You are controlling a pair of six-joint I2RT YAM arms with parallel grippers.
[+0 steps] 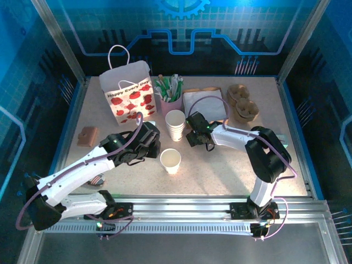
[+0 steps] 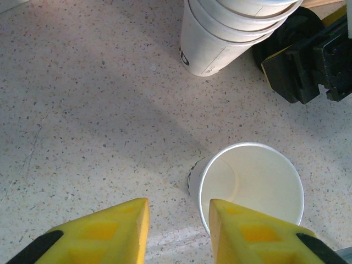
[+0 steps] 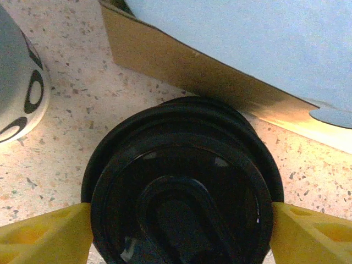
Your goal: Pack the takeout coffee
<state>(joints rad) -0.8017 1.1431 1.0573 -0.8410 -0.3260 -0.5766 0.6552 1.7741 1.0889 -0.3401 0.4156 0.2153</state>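
Lidless, empty white paper cup [image 1: 170, 160], tapered, upright mid-table near the stacked cups [image 1: 175, 124]. Beside its rim, left gripper [image 2: 179, 206] parted, holding nothing; right gripper [image 3: 179, 209] clamped around black lids [image 3: 181, 165].

- A robot test cell in a lab, dressed up as a coffee counter.
- Two robot arms, the left arm [image 1: 82, 170] and the right arm [image 1: 264, 159], are bolted to a metal rail [image 1: 181, 208] at the near edge of a speckled bench [image 1: 220, 170], with loose cables looping from them.
- Bare metal posts [image 1: 58, 38] frame the bench like a booth.
- Blue lit wall panels [image 1: 181, 22] around it carry a gear and circuit-line design.
- The goods are café props: a printed gift bag [image 1: 129, 99], a stack of paper cups [image 1: 175, 125], a pink cup of sticks [image 1: 170, 102], cardboard cup trays [image 1: 243, 103] and black lids [image 3: 181, 187].
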